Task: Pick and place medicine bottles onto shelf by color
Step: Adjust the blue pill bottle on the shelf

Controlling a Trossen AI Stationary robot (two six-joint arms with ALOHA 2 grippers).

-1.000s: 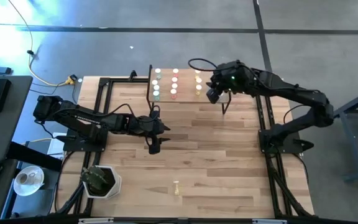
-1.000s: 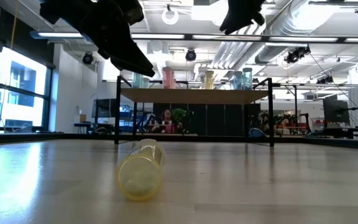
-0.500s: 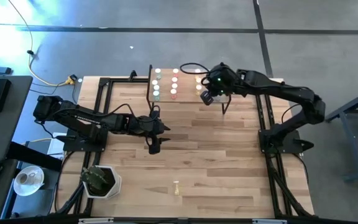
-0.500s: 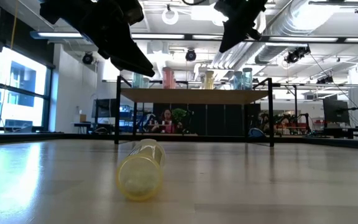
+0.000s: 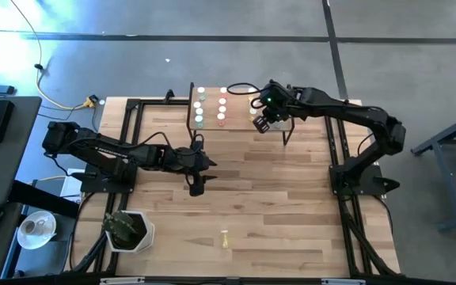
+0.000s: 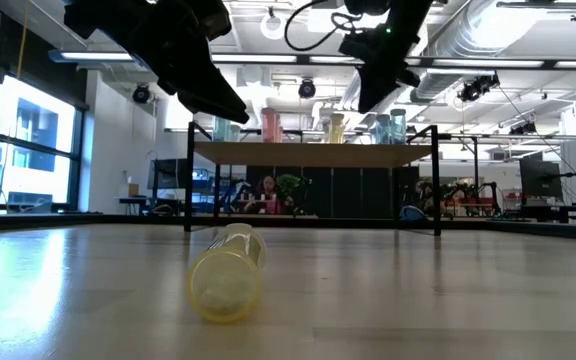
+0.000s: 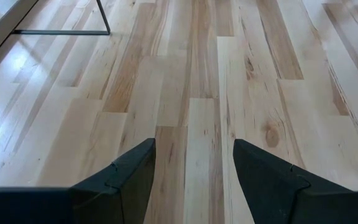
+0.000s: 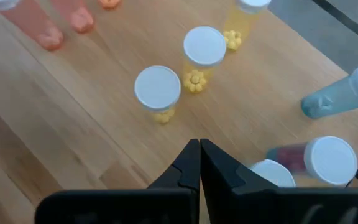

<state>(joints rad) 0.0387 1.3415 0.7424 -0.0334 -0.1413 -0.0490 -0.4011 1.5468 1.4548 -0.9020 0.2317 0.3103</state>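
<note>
Overhead, the wooden worktop (image 5: 275,206) carries the shelf (image 5: 211,124) at its far edge, with about eleven white-capped medicine bottles (image 5: 222,110) in columns. One yellow bottle (image 5: 225,237) lies alone near the front edge. The right gripper (image 5: 262,122) hangs over the shelf's right end; the left gripper (image 5: 195,187) waits mid-worktop.

At table height, that yellow bottle lies on its side.

Left wrist: fingers (image 7: 127,178) parted wide, empty.

Right wrist: fingers (image 8: 189,167) pressed together, empty, above three yellow bottles (two blue, one red beside).

Judgement: lift clear without clipping caps.
</note>
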